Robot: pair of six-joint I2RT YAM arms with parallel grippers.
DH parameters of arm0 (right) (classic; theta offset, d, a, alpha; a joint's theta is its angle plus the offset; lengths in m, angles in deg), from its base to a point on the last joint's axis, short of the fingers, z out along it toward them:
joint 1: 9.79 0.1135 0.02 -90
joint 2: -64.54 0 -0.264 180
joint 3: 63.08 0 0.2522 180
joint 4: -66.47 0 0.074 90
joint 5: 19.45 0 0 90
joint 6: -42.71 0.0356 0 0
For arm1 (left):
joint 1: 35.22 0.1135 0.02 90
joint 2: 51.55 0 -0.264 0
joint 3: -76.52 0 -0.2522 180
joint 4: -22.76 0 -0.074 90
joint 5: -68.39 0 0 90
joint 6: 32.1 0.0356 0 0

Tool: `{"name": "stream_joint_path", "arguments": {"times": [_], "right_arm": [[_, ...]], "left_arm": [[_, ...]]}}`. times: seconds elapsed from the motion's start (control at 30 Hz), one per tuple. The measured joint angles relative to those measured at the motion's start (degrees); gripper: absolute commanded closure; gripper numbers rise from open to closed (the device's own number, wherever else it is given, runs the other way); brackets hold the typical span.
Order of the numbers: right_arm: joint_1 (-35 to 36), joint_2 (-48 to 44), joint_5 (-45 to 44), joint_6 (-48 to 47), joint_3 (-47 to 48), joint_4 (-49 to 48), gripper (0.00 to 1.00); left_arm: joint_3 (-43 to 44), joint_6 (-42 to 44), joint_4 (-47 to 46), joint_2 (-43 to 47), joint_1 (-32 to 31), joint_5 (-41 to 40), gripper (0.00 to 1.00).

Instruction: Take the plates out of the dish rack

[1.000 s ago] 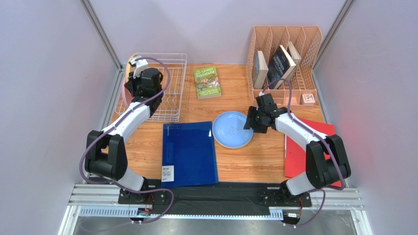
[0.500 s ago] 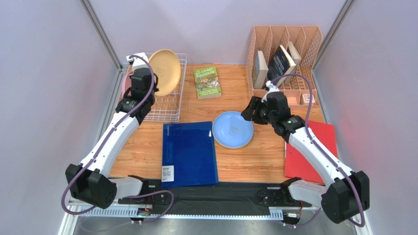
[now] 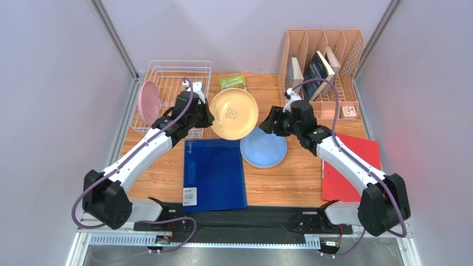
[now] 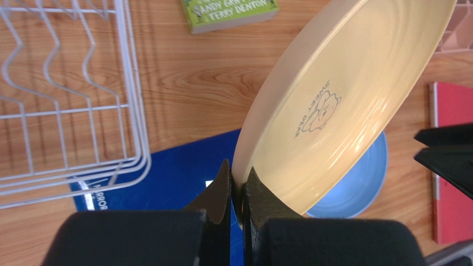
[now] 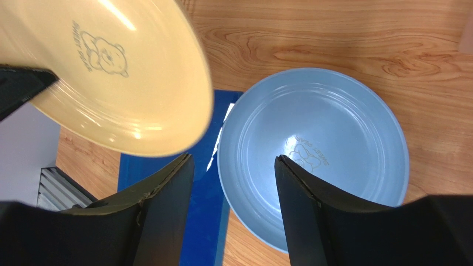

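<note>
1. Change, top view: the yellow plate (image 3: 234, 113) was hanging over the dish rack (image 3: 191, 69) half a second ago. It is now clear of the wires and held in the air between the rack and the blue plate (image 3: 266, 149). The left gripper (image 3: 207, 117) pinches its near rim. The right gripper (image 3: 270, 123) has swung in just beside the opposite rim.
2. Meaning, as a judgement: this is the second plate on its way out. The blue plate already lies flat on the table (image 3: 291, 188). The pink plate (image 3: 149, 103) still stands on edge at the rack's left side.
3. Count, top view: three plates show, one yellow, one blue and one pink. No fourth is visible. There is one rack.
4. Left wrist view: the jaws are pressed together on the yellow plate's rim. The plate is tilted with its bear mark showing, and the blue plate sits below it.
5. Right wrist view: the fingers are spread with nothing between them. The blue plate lies beneath, and the yellow plate is up-left, apart from the fingers.
</note>
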Motion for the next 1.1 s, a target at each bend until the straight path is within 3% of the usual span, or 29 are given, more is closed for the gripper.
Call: {"name": "stream_joint_path", "arguments": {"times": [0.27,0.37,0.4,0.53,0.57,0.6,0.63,0.7,0.77,0.87,0.9,0.93,0.97,1.1], "right_arm": [[1.22,4.59,0.59,0.39,3.21,-1.92,0.42],[1.27,6.16,0.59,0.39,3.91,-2.14,0.47],[1.27,6.62,0.59,0.37,4.02,-2.16,0.52],[1.27,7.80,0.85,0.61,4.37,-2.29,0.96],[1.29,7.82,0.94,0.83,4.57,-2.19,0.99],[1.27,7.82,1.25,0.98,4.81,-2.03,1.00],[1.27,7.80,1.53,1.38,5.25,-2.08,1.00],[1.27,7.45,1.36,0.74,5.51,-1.86,1.00],[1.38,6.67,-0.17,0.52,5.33,-0.48,1.00],[0.83,5.44,-3.06,0.37,4.66,1.64,1.00],[0.52,4.96,-3.78,0.35,4.39,2.51,1.00],[0.11,4.31,-4.59,0.33,4.04,3.54,1.00],[-0.59,3.34,-5.42,0.31,3.58,5.22,1.00],[-3.45,0.26,-7.61,0.13,2.71,10.69,1.00]], "left_arm": [[0.00,-1.51,-0.68,-0.57,-2.95,3.23,1.00],[0.00,-1.53,-1.44,-0.57,-3.43,4.57,1.00],[-0.02,-1.53,-1.81,-0.55,-3.54,5.03,1.00],[-0.09,-0.98,-2.60,-0.55,-3.76,5.68,1.00],[-0.37,-0.85,-2.54,-0.52,-3.61,4.90,1.00],[-0.59,-0.66,-2.47,-0.52,-3.37,4.50,0.80],[-0.96,-0.46,-2.47,-0.52,-3.06,4.02,0.67],[-1.31,-0.24,-2.43,-0.52,-2.97,3.50,0.61],[-1.29,0.52,-2.25,-0.44,-3.28,2.12,0.48],[-1.29,2.03,-1.46,0.37,-3.74,-1.20,0.39],[-1.27,2.58,-1.16,0.87,-3.80,-2.82,0.19],[-1.27,3.23,-0.92,1.44,-3.89,-4.50,0.06],[-1.27,4.46,-0.70,2.05,-3.89,-6.32,0.00],[-1.27,7.34,-0.24,5.07,-3.91,-16.50,0.00]]}}
